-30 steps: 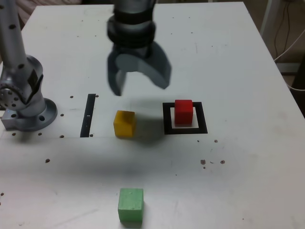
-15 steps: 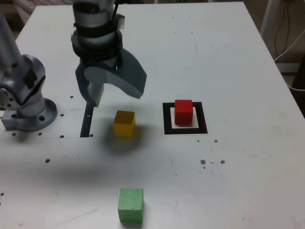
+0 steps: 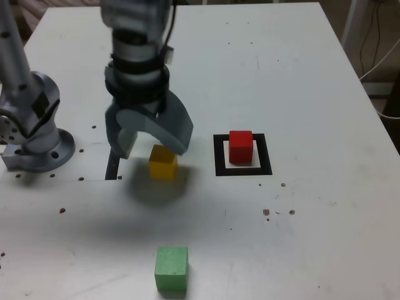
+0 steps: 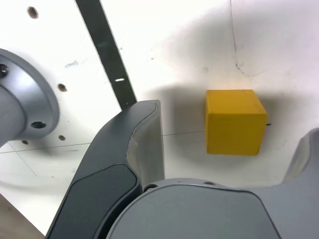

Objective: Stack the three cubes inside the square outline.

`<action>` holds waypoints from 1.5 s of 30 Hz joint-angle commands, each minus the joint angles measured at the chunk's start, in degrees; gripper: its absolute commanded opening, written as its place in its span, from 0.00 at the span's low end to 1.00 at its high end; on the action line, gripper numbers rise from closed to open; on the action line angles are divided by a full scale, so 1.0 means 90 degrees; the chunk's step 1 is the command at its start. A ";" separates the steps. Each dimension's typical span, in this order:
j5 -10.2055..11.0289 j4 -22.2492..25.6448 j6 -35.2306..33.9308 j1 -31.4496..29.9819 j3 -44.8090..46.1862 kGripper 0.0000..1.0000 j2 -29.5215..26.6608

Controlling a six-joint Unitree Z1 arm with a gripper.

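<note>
**Listener:** Cubes first, please. Where are they?

**Me:** Three of them sit on the white worktop (image 3: pixel 300 75). In the exterior view, the red cube (image 3: pixel 240 146) stands inside the square outline (image 3: pixel 243 170), a thick black border with a white centre. The yellow cube (image 3: pixel 163 162) rests on the bare worktop, near the outline on that view's left. The green cube (image 3: pixel 171 267) lies well apart from both, close to the picture's lower edge.

**Listener:** And your claw?

**Me:** My claw (image 3: pixel 149 142) hangs over the yellow cube, pointing downward, with its two grey fingers spread wide. It holds nothing. One finger (image 3: pixel 121 134) hangs over a narrow black strip (image 3: pixel 112 164); the other hangs just above the yellow cube's back edge. In the wrist view the yellow cube (image 4: pixel 234 121) shows between my fingers (image 4: pixel 129 149), clear of both, in shadow.

**Listener:** Anything else nearby?

**Me:** My arm's round metal base (image 3: pixel 37 134) stands at the exterior view's left, beside the strip. Small dark specks dot the worktop.
</note>
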 commanded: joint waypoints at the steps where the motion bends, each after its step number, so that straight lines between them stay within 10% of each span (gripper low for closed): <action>1: 0.0010 -0.0085 0.0024 -0.0010 -0.0026 0.91 0.0135; 45: -0.0021 -0.0099 -0.0064 -0.0010 -0.0321 0.48 0.0930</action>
